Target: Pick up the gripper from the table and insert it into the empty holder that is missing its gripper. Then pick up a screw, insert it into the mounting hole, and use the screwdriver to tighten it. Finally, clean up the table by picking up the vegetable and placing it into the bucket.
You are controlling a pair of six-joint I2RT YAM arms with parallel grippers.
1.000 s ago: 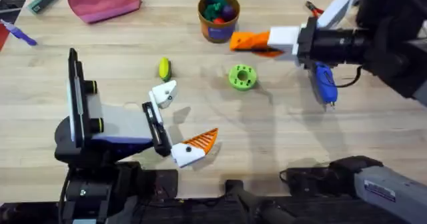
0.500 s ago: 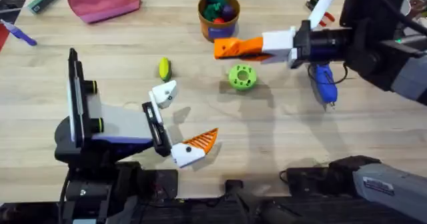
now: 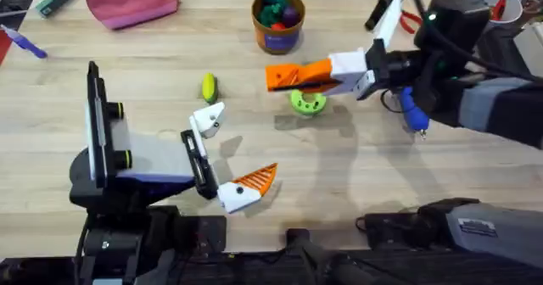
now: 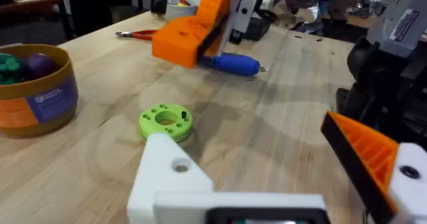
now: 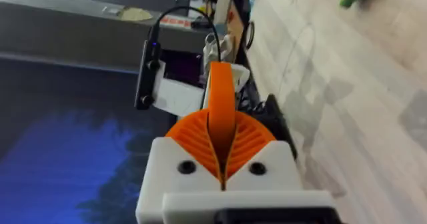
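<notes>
My right gripper (image 3: 293,75) hangs above the table, shut on the gripper (image 5: 220,94), a small orange wedge that stands up between its ribbed orange pads (image 5: 193,141). It hovers high over a green disc (image 3: 307,102). My left gripper (image 3: 231,153) rests open near the table's front. One of its fingers is the bare white holder (image 3: 208,120) with a mounting hole (image 4: 180,165); the other carries an orange wedge (image 3: 259,180). The vegetable (image 3: 209,86) lies behind the holder. The bucket (image 3: 278,20) stands at the back. The blue screwdriver (image 3: 413,108) lies partly under the right arm. The screw stands in a hole of the green disc.
A pink pouch (image 3: 131,1) lies at the back left. Red-handled pliers (image 4: 137,34) lie at the back right, beyond the screwdriver (image 4: 230,64). The bucket (image 4: 33,91) holds several toy items. Bare wood stretches between the disc (image 4: 165,119) and the front edge.
My right gripper has moved left and slightly nearer with the orange wedge held in it, from beside the bucket to over the green disc. The left arm has not moved.
</notes>
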